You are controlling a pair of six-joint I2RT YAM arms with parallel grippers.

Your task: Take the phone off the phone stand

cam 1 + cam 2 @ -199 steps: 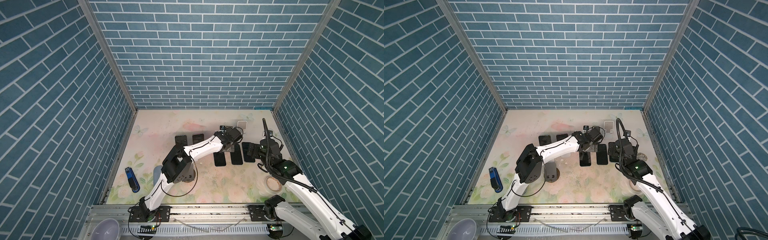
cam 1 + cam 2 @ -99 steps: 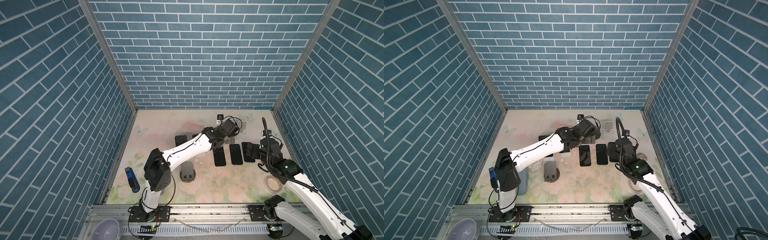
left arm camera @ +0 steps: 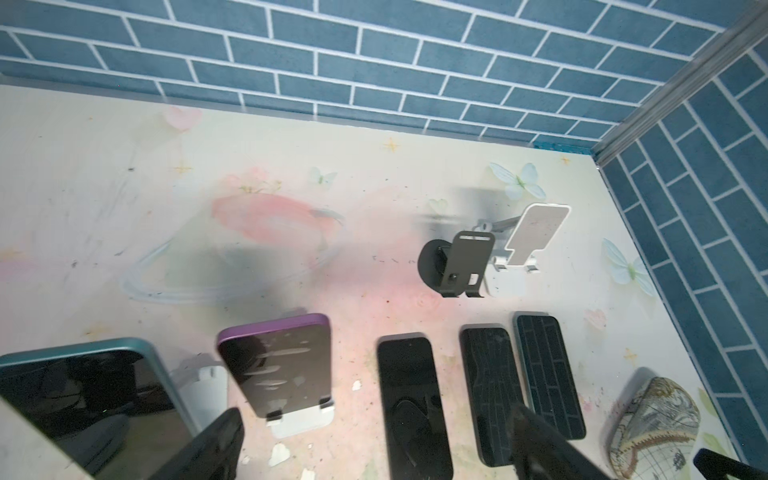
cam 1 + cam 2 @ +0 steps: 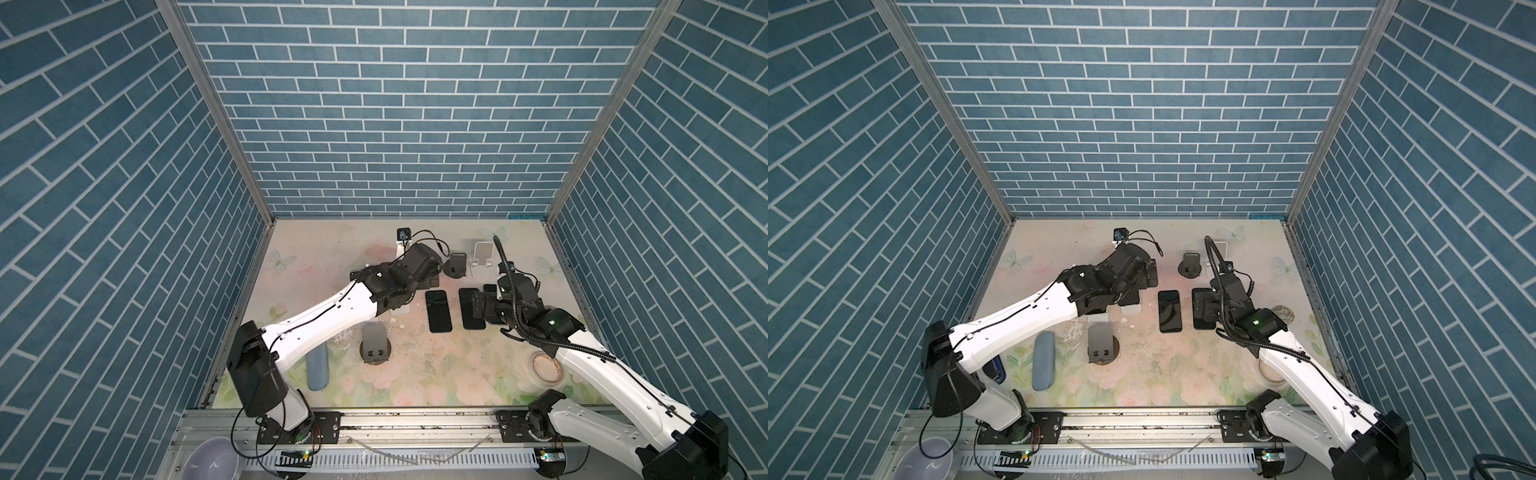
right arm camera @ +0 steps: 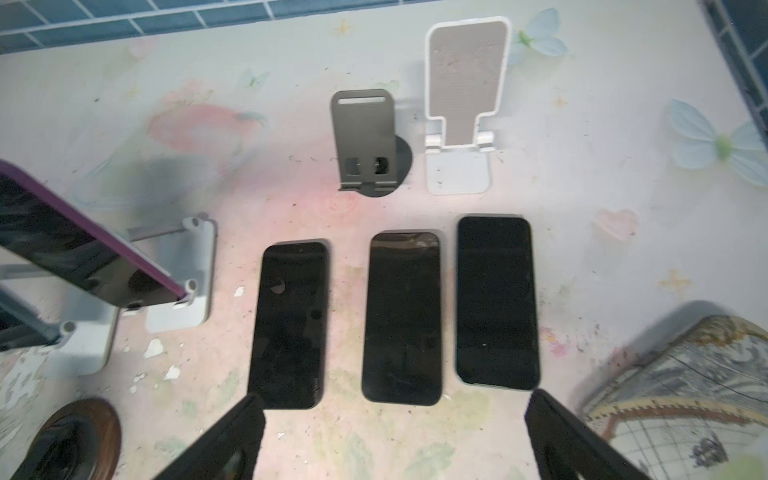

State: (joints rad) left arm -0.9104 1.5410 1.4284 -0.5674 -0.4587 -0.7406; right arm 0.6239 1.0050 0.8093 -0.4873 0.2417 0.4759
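A purple-edged phone (image 3: 276, 365) leans on a white phone stand (image 3: 303, 419). Beside it a teal-edged phone (image 3: 83, 386) leans on another stand. My left gripper (image 3: 374, 453) is open and holds nothing; one of its fingers (image 3: 208, 449) sits between the two propped phones. In both top views my left arm covers these phones, with the gripper (image 4: 428, 278) (image 4: 1148, 274) over them. My right gripper (image 5: 395, 440) (image 4: 482, 307) is open and empty above three phones lying flat. The right wrist view also shows the purple-edged phone (image 5: 83, 249) on its stand (image 5: 183, 299).
Flat black phones (image 4: 438, 311) (image 4: 471, 309) lie mid-table. Two bare stands, dark grey (image 3: 465, 266) and white (image 3: 528, 241), stand behind them. Nearer the front are a grey stand on a round base (image 4: 375, 345), a blue oblong case (image 4: 318, 365) and a tape roll (image 4: 547, 365). A globe-patterned object (image 5: 681, 395) lies at the right.
My left arm has swung its elbow out to the left, and its gripper has moved left and back over the propped phones. The right arm has moved its gripper left and slightly down.
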